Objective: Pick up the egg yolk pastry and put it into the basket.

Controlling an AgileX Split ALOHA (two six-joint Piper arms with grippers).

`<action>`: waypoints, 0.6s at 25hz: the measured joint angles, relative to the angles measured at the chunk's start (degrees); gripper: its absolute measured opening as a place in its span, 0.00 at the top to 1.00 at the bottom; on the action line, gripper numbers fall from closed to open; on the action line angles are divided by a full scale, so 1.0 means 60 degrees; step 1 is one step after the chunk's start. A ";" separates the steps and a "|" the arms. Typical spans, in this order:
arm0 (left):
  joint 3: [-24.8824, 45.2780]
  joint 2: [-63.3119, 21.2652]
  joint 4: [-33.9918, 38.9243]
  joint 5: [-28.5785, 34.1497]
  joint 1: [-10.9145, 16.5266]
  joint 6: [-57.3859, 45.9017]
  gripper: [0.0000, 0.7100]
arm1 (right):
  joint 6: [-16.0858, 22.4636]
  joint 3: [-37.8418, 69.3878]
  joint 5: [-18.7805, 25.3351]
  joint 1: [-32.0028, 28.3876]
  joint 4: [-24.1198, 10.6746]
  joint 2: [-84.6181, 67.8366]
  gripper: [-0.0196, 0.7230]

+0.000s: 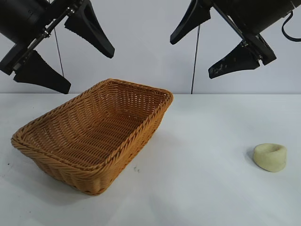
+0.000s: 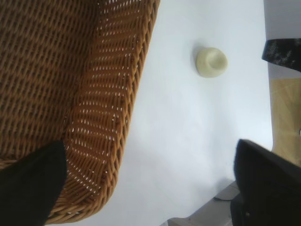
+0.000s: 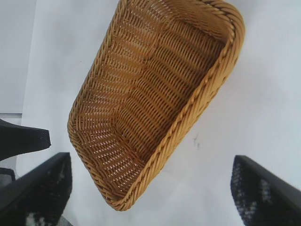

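The egg yolk pastry (image 1: 270, 157), a small pale yellow puck with a dented top, lies on the white table at the right. It also shows in the left wrist view as the pastry (image 2: 211, 61), and it is out of the right wrist view. The orange-brown wicker basket (image 1: 94, 165) sits at the left, with nothing seen inside it. My left gripper (image 1: 88, 71) hangs open high above the basket's back left. My right gripper (image 1: 193, 57) hangs open high behind the table's middle, well up and left of the pastry. Neither holds anything.
The white table top (image 1: 202, 141) runs between basket and pastry, with a small dark mark (image 1: 136, 168) near the basket's front corner. A pale wall stands behind. The table's edge (image 2: 270, 117) shows in the left wrist view.
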 joint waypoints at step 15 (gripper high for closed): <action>0.0000 -0.0924 0.1972 0.0982 0.0000 -0.1879 0.02 | 0.0000 0.0000 -0.0003 0.0000 0.0000 0.0000 0.09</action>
